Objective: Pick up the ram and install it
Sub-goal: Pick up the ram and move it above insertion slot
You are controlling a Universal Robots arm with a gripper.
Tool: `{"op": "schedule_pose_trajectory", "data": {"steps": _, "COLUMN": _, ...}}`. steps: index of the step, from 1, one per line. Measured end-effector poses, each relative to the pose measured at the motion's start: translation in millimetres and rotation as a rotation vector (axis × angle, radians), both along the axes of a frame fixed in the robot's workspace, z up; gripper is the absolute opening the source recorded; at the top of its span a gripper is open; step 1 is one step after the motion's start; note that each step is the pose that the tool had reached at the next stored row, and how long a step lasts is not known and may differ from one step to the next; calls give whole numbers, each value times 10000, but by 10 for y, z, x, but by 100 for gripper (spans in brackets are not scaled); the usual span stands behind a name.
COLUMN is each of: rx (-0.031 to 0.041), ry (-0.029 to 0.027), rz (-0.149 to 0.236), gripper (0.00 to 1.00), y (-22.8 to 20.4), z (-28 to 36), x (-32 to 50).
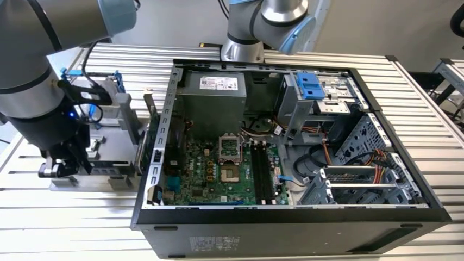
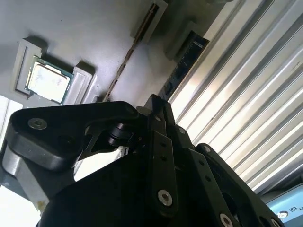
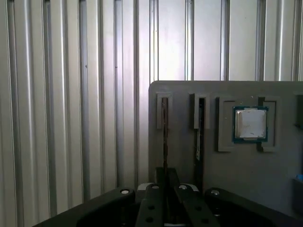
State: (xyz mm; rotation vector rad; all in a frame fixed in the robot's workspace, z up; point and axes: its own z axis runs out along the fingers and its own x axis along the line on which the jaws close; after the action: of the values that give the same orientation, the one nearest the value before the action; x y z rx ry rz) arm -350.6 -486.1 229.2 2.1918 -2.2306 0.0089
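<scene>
The ram (image 3: pixel 164 127) is a thin stick standing on edge in a slot of the grey holder plate (image 3: pixel 189 92), and its edge also shows in the second wrist view (image 2: pixel 124 64). My gripper (image 3: pixel 165 177) is lined up on this stick's near end, with the black fingers drawn close together on it. In the exterior view the gripper (image 1: pixel 64 166) is low over the holder (image 1: pixel 108 182), at the exterior view's left of the open computer case (image 1: pixel 290 217). A second stick (image 3: pixel 199 132) stands in the neighbouring slot.
A square silver processor (image 3: pixel 250 124) lies in a recess of the holder, beside the sticks. Inside the case, the green motherboard has long black memory slots (image 1: pixel 262 174). Another arm's base (image 1: pixel 250 32) stands behind the case. Ribbed metal table (image 1: pixel 427 98) surrounds everything.
</scene>
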Motion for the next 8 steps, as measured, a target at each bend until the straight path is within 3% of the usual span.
{"op": "schedule_pose_trajectory", "data": {"steps": 8, "rx": -13, "ry": 0, "rz": -1, "gripper": 0, "y": 1, "z": 109, "x": 0}}
